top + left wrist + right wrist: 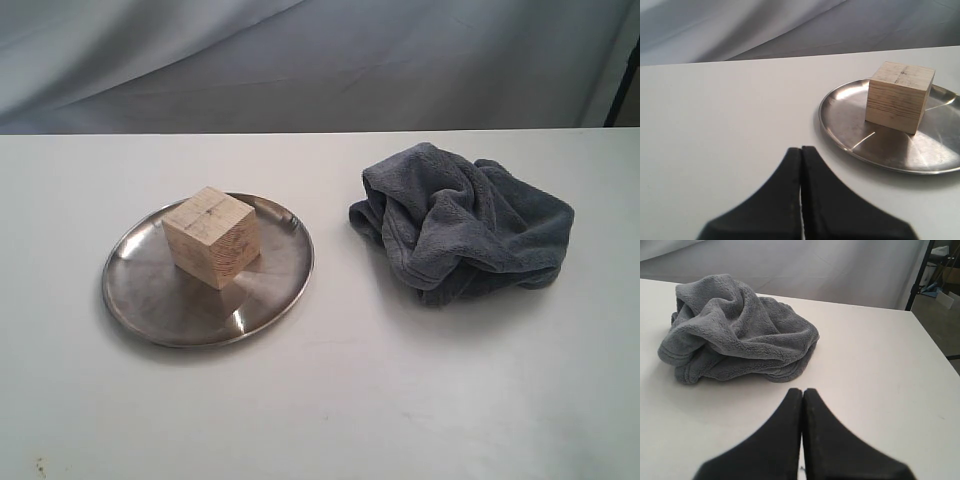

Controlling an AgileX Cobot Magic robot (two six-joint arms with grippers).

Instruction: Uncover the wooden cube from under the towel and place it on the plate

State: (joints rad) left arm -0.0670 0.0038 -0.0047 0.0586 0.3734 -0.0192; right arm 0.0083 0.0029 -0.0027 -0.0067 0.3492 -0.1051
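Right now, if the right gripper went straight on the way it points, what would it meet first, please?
Probably the towel: the shut right gripper points at its near end, with only bare table between. Depth is unclear, so it might merely graze the edge.

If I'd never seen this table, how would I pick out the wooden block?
Start at the white table, then find the round silver plate on its left half in the exterior view. The wooden cube sits on that plate. It is the only pale, sharp-edged, grain-lined thing there; its one neighbour, the crumpled grey towel, lies apart on the right.
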